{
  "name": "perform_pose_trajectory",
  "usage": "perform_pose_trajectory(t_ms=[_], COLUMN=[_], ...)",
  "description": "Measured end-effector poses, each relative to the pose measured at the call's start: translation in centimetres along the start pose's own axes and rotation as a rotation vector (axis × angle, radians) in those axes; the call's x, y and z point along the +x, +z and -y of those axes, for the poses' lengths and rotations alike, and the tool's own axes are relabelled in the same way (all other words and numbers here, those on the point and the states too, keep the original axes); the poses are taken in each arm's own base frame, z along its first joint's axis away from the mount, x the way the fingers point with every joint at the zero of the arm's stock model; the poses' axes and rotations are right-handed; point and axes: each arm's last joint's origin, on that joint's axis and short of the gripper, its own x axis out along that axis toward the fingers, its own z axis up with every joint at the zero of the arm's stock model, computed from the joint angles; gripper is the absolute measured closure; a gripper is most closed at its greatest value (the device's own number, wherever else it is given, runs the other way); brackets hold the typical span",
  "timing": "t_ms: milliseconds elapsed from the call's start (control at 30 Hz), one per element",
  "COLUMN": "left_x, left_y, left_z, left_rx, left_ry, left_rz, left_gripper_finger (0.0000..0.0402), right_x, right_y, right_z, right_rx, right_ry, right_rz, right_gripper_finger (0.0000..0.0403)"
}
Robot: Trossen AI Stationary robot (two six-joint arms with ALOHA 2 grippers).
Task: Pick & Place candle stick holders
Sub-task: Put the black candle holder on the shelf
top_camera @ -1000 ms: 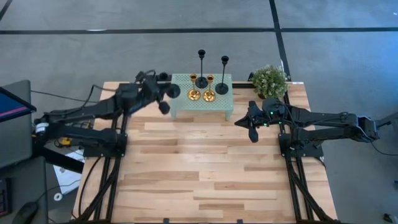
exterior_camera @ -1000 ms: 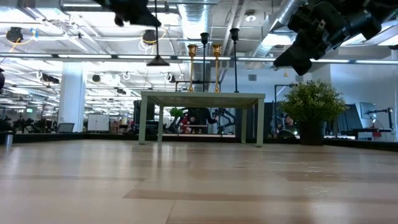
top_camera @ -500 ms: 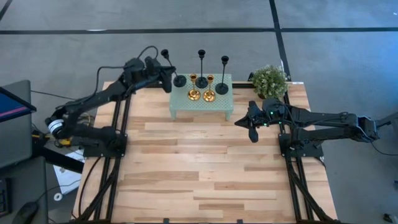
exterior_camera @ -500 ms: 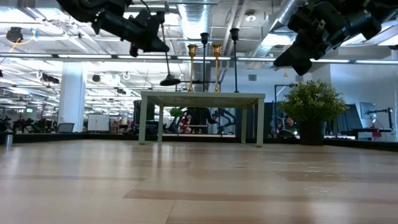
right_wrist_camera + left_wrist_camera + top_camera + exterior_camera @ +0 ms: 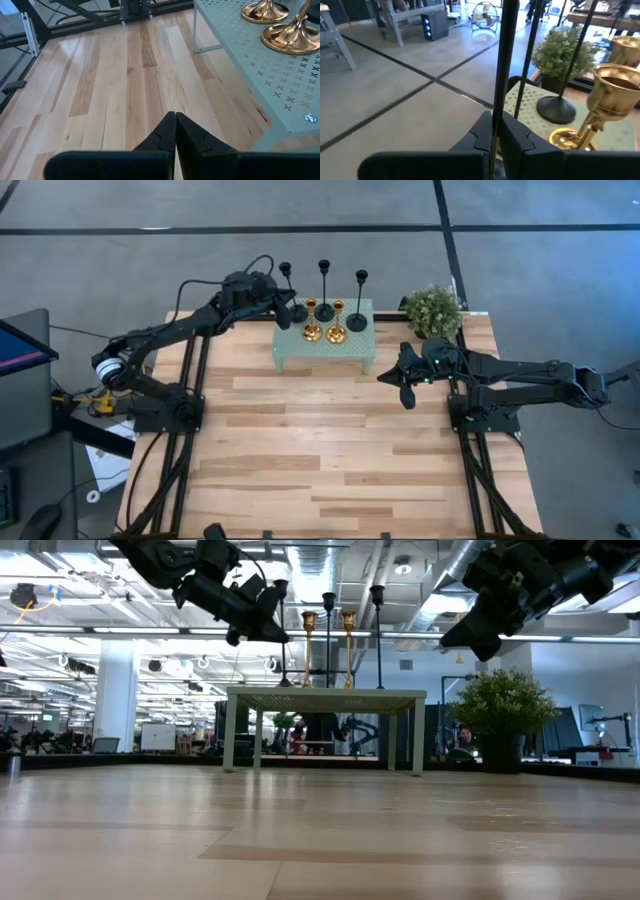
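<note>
A small pale green table stands at the far middle of the wooden table. On it stand two gold candle stick holders and two black ones with thin stems, by their round bases. My left gripper is shut on a third black holder over the green table's far left corner. My right gripper is shut and empty, up in the air to the right of the green table. My left gripper pinches the black holder's thin stem between its two fingers, in the stem's upper half. The fingers come from the table's left, slanting down, and lie across the stem. The holder hangs about upright. Whether its round base touches the green table top, I cannot tell.
A small green bushy plant stands at the far right, beside the green table. The wooden table spreads in front of the green table toward the near edge.
My left gripper has carried the black holder toward the table's far edge and to the right, to the green table's far left corner, and down. The holder's base has come from well above down to the level of the green table top.
</note>
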Motion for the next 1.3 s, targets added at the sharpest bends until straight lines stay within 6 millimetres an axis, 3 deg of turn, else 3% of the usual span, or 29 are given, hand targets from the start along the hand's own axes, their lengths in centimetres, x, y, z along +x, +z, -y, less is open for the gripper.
perform_pose_trajectory(t_ms=[1300], left_x=[-0.09], left_y=[-0.52], left_z=[-0.1], left_rx=[-0.021], left_ry=[0.044], left_rz=[-0.061], left_gripper_finger=[0.0388], right_x=[0.0], right_y=[0.0], right_z=[0.0], right_rx=[-0.016], right_ry=[0.002], right_rz=[0.0], right_gripper_finger=[0.0403])
